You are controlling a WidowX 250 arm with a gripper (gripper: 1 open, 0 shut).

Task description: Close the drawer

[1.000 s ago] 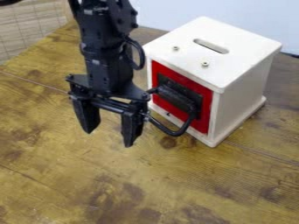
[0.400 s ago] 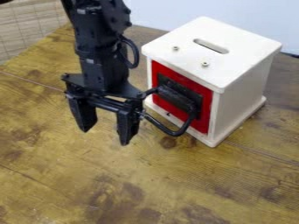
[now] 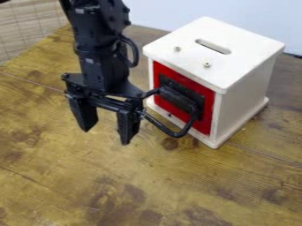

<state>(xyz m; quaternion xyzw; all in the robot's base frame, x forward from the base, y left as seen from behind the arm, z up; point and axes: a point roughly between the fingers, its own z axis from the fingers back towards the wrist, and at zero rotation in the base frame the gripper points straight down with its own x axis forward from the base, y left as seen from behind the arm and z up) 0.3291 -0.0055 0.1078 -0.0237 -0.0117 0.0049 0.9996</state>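
Note:
The red drawer [image 3: 186, 105] sits in the white cube-shaped box [image 3: 242, 66] at the right, its glossy red front nearly flush with the box face. Its black wire loop handle [image 3: 174, 122] hangs out toward the front left. My gripper [image 3: 104, 125] is open and empty, fingers pointing down just above the wooden table, to the left of the drawer front. The right fingertip [image 3: 129, 134] stands a short way from the handle loop, not touching it.
The white box has a slot on top [image 3: 214, 45]. A worn wooden table [image 3: 130, 190] carries everything. A woven mat [image 3: 30, 26] lies at the far left corner. A white wall lies behind the table.
The gripper has shifted slightly left and away from the drawer over the last second. The drawer and handle have not visibly moved.

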